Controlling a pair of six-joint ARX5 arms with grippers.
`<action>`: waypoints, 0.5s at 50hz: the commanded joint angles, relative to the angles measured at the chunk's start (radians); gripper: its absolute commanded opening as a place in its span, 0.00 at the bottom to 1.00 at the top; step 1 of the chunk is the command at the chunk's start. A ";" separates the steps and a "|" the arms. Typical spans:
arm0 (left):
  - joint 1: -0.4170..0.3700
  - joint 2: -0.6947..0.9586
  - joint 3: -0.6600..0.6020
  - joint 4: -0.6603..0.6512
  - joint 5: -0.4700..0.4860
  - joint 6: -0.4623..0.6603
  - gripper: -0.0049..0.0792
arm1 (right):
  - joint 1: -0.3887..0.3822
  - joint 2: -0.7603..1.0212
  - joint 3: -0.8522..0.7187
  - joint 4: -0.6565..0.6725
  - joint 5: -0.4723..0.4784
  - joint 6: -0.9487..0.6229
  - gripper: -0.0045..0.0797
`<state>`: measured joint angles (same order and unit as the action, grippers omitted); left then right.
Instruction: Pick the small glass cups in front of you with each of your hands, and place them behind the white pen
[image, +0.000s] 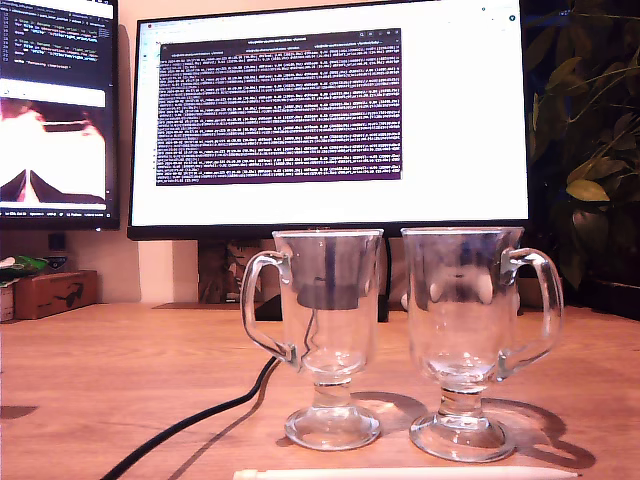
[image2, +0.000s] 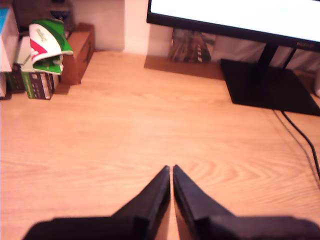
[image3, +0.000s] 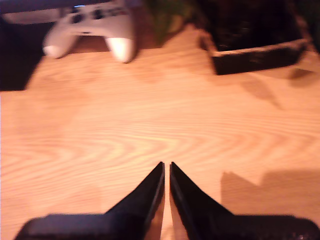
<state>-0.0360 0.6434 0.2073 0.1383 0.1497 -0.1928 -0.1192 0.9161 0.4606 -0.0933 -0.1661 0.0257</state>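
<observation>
Exterior view: recorded a wide monitor filling the background, with a second monitor at the exterior view's left and a leafy plant at the exterior view's right. Noted a wooden tabletop below, carrying everything else.

Found first small glass cup and second small glass cup standing upright side by side, near each other but apart, in the middle of the tabletop. Saw handles turned outward, away from each other. Located both cups just beyond the white pen, which lay flat along the exterior view's bottom edge. Traced a black cable running from behind the first cup toward the exterior view's lower left.

First wrist view: found my first end effector with jaws drawn together to a thin slit, holding nothing, above bare tabletop; noted monitor stand and cartons beyond.

Second wrist view: found my second end effector likewise closed to a slit and empty, with a blurred white game controller farther off.
</observation>
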 joint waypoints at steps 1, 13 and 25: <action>0.003 -0.026 -0.024 -0.002 -0.001 -0.001 0.03 | 0.023 -0.026 -0.022 0.018 0.000 -0.002 0.05; 0.003 -0.143 -0.050 -0.059 -0.043 0.000 0.03 | 0.074 -0.098 -0.061 0.066 0.023 0.002 0.05; 0.003 -0.243 -0.130 -0.062 -0.052 -0.050 0.03 | 0.104 -0.153 -0.137 0.132 0.023 0.002 0.05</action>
<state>-0.0357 0.4088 0.1043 0.0719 0.1017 -0.2337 -0.0269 0.7696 0.3695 0.0154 -0.1467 0.0257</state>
